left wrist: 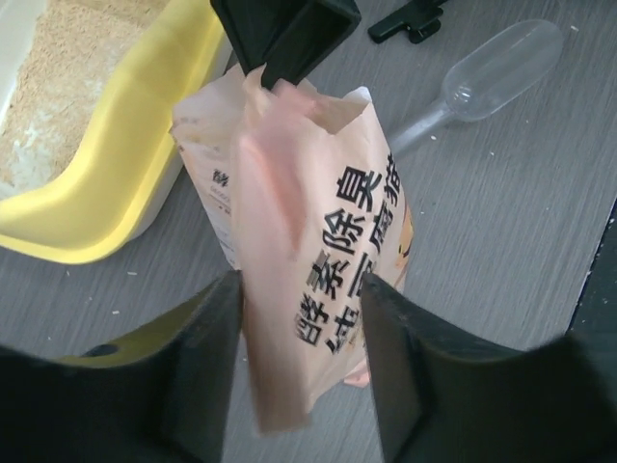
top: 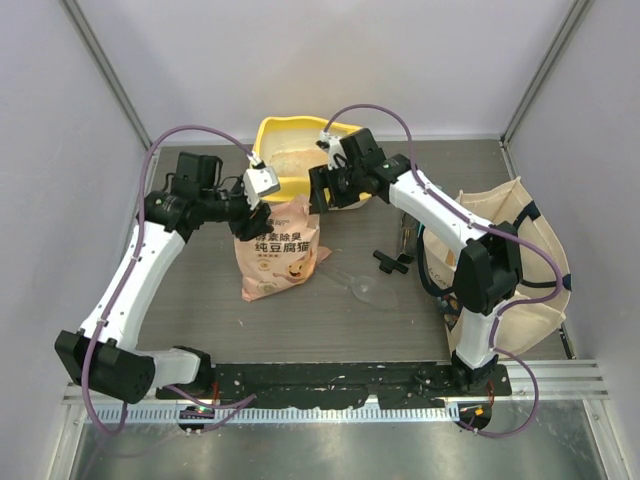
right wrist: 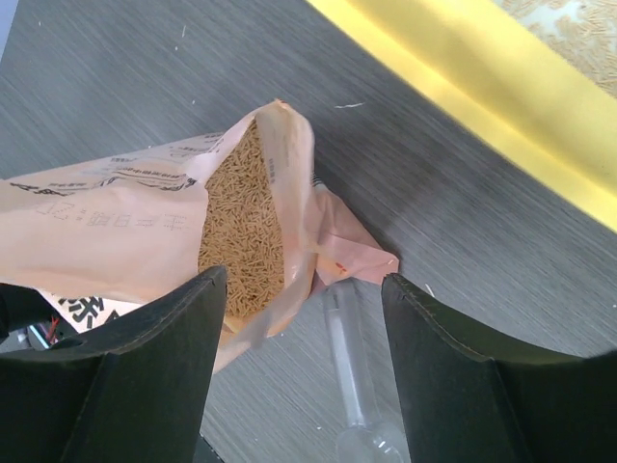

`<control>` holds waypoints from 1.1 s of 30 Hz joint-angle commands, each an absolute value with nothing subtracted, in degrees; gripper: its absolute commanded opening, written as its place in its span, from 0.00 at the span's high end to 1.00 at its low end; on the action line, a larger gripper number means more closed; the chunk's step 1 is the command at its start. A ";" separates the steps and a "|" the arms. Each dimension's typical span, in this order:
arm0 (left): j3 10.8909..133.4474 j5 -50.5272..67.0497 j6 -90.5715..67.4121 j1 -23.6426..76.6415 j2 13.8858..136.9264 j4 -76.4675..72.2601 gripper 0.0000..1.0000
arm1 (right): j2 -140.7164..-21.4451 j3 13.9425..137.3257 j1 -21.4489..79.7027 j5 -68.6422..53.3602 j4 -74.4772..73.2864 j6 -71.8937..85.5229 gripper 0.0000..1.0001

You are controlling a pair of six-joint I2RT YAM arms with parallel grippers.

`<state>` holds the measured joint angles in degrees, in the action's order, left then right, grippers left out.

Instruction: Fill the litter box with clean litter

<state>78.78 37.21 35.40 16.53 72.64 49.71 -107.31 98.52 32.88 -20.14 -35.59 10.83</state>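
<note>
Grey wood-grain table [top: 180, 330] fills a white-walled booth, with a cream tote [top: 525, 250] slumped at its right edge. At the far middle sits the yellow box [top: 275, 128], a thin layer of litter [left wrist: 67, 77] already spread over its floor.

Just in front of it stands the peach bag [top: 275, 255], upright, long axis vertical and mouth up. The box rim [left wrist: 116, 193] lies close beside the bag's far side, so I judge the pour must tip the bag top away from the arm bases and over that rim.

Both arms meet at the bag's top. The left gripper [top: 262, 195] comes in from the left and its jaws straddle the bag's upper panel, one finger on each flat face. They stand partly apart, and I cannot tell whether they pinch the plastic or only flank it.

The right gripper [top: 322, 190] hangs over the gaping mouth, where beige granules [right wrist: 241, 222] show inside. Its jaws are wide apart and hold nothing. The left is the nearer to a grip.

A clear scoop [top: 365, 288] and a black clip [top: 392, 262] lie on the table to the bag's right.
</note>
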 commanded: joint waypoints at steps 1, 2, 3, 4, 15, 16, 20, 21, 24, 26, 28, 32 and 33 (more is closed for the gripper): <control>78.57 38.06 34.55 17.93 74.00 47.12 0.51 | -106.61 99.75 34.98 -20.31 -37.52 7.74 0.30; 78.66 37.71 34.11 17.93 74.00 46.76 0.55 | -106.26 99.58 35.42 -18.91 -37.79 7.56 0.32; 78.75 37.27 33.84 18.10 74.18 46.50 0.63 | -106.00 99.23 35.59 -18.11 -37.97 7.65 0.34; 79.01 37.09 33.92 18.11 74.01 46.58 0.68 | -105.74 98.79 35.51 -17.32 -38.40 8.08 0.39; 74.02 37.27 41.13 18.28 65.84 41.95 1.00 | -101.61 98.53 35.42 -13.80 -37.88 9.32 0.99; 72.96 37.18 41.05 18.28 64.53 35.83 1.00 | -100.47 98.44 34.98 -13.71 -37.88 9.40 0.99; 69.26 39.63 47.80 18.28 58.73 28.05 1.00 | -98.00 96.60 33.23 -14.85 -38.15 10.28 0.99; 67.69 39.64 48.33 18.28 58.02 26.21 1.00 | -97.65 96.33 32.96 -15.64 -38.14 10.37 0.99; 65.14 40.95 49.74 18.19 56.16 21.98 1.00 | -96.33 95.63 31.82 -19.24 -38.23 10.46 0.99; 64.51 41.92 49.66 18.28 55.81 20.74 1.00 | -95.63 94.93 31.73 -22.30 -38.58 9.76 0.99; 63.46 43.41 49.31 18.28 55.81 18.30 1.00 | -94.75 93.61 31.73 -23.20 -37.97 9.06 0.99; 63.10 44.47 50.71 18.37 57.21 15.21 1.00 | -92.73 89.13 27.70 -29.52 -34.81 9.05 0.50; 63.45 44.47 51.23 18.28 58.00 15.55 1.00 | -92.46 88.77 23.51 -36.06 -33.76 9.49 0.43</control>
